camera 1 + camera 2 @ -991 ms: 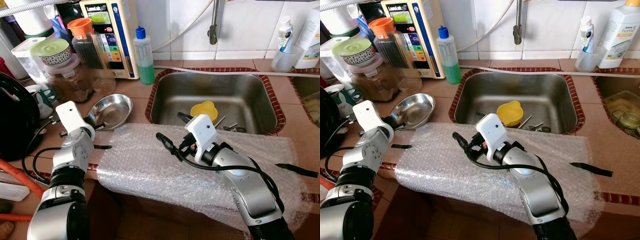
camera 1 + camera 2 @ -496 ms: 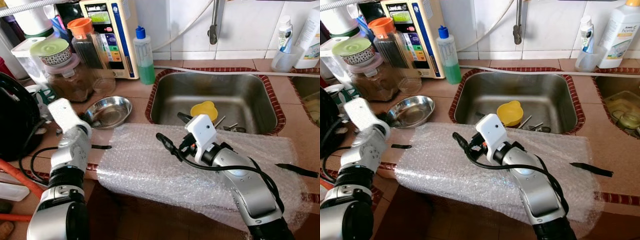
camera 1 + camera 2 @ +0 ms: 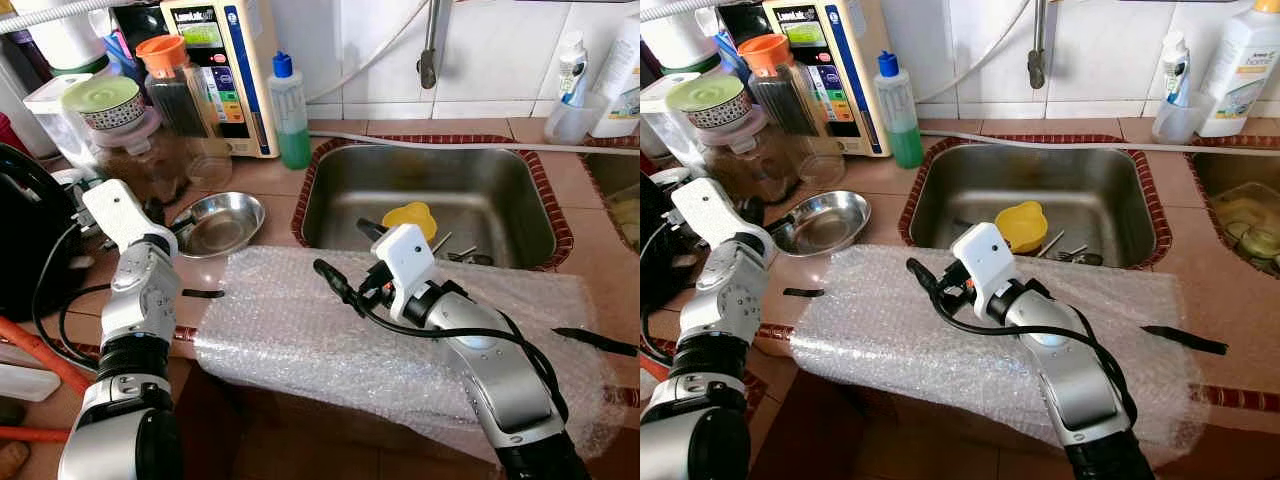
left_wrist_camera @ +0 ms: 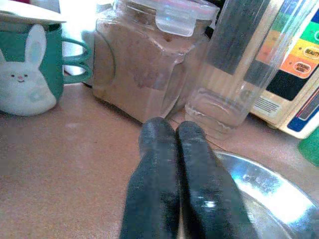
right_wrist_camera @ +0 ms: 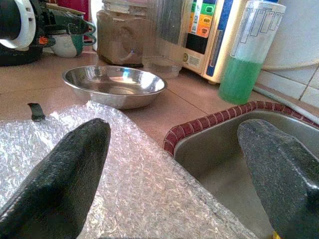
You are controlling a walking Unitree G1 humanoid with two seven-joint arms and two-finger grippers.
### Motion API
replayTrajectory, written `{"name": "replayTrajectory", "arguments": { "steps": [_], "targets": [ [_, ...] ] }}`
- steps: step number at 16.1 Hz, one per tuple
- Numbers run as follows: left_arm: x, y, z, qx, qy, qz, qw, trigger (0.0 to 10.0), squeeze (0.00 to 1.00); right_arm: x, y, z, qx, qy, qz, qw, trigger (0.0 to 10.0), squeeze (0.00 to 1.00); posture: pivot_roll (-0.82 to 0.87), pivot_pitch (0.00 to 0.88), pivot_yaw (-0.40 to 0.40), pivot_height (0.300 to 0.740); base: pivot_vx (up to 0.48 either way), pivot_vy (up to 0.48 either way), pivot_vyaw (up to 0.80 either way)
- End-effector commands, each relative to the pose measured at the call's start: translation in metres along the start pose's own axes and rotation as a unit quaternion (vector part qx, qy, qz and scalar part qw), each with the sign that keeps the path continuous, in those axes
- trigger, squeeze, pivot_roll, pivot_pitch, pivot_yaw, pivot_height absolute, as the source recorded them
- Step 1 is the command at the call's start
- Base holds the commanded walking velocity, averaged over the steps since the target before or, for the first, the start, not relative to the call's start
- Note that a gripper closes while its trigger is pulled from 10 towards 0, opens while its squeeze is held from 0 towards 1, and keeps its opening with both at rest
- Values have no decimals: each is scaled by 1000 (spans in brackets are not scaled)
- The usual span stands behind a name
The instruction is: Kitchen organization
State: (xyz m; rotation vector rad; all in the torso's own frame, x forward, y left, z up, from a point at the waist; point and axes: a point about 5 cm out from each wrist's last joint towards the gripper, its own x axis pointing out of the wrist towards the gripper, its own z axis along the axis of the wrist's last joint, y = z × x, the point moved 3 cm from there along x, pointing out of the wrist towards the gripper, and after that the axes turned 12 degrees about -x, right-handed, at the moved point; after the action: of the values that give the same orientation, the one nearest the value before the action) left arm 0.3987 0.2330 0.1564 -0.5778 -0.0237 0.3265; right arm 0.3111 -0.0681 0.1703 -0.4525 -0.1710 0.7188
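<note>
The sink (image 3: pixel 430 205) occupies the upper centre of the frame; a bubble wrap sheet (image 3: pixel 300 330) covers the counter below it. The right gripper (image 5: pixel 169 164) hovers at the sheet's upper edge, jaws wide, holding nothing. The steel bowl (image 3: pixel 222 222) sits centre-left. The left gripper (image 4: pixel 174 149), fingers pressed together and empty, is moving, raised, beside the bowl's rim. Judged step: approaching the bowl. Next move requires parting the fingers to straddle the rim.

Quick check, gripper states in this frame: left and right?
Left gripper: shut, holding nothing, raised beside the rim of the steel bowl.
Right gripper: open, empty, over the bubble wrap at the sink edge.
</note>
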Motion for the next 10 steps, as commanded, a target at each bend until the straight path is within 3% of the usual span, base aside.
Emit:
{"name": "replayTrajectory", "arguments": {
  "steps": [1,3,10],
  "targets": [
    [1,4,0,12,6,6,1000,10000,1000,2,1,2,0,-5,1,1000,10000,961,-302,48,156,740,0,0,0],
    [3,9,-6,27,29,35,999,10000,1000,2,2,2,-1,-5,2,1000,10000,961,-305,49,156,740,0,0,0],
    [6,7,-15,94,94,26,991,10000,1000,1,3,0,-2,-1,2,1000,10000,961,-305,54,157,740,0,0,0]
  ]
}}
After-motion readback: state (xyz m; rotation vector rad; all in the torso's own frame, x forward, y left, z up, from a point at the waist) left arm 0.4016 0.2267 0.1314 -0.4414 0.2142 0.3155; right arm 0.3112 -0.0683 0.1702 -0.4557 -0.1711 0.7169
